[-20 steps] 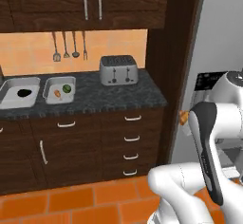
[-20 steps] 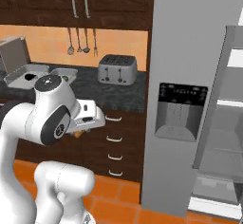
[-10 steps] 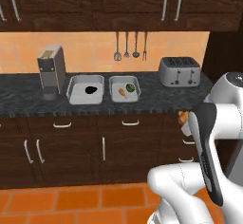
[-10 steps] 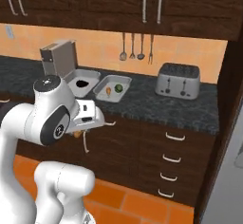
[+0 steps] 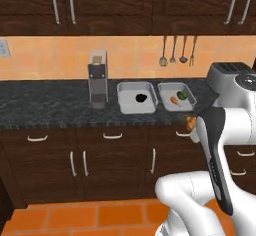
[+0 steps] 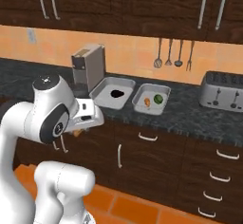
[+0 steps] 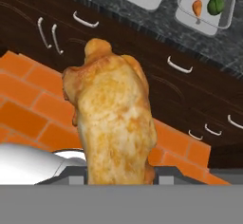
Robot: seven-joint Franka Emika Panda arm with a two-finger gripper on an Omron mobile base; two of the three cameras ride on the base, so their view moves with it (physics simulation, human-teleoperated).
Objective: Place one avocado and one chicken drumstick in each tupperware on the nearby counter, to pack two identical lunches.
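A simulated kitchen with a long black marbled counter (image 5: 50,105) over dark-brown drawers. All places below are given relative to the coffee machine (image 5: 97,82) standing on that counter against the orange tiled wall.

Just right of the coffee machine sits a grey tupperware (image 5: 136,98) holding one dark shape, likely an avocado (image 5: 141,98), too small to make out clearly. Right of it, touching or nearly so, is a second tupperware (image 5: 176,96) holding a green avocado (image 5: 181,95) and an orange chicken drumstick (image 5: 173,100) side by side. Farther right stands a silver toaster (image 6: 225,91), partly hidden by the arm in the left base view. Utensils (image 6: 173,54) hang on the wall above the containers.

The gripper (image 7: 118,171) is held in front of the drawers, below and to the right of the coffee machine, well short of the counter. It is clamped on a large golden drumstick (image 7: 113,118), which sits between both fingertips in the hand view. In the base views only a small orange bit of this drumstick peeks past the arm.
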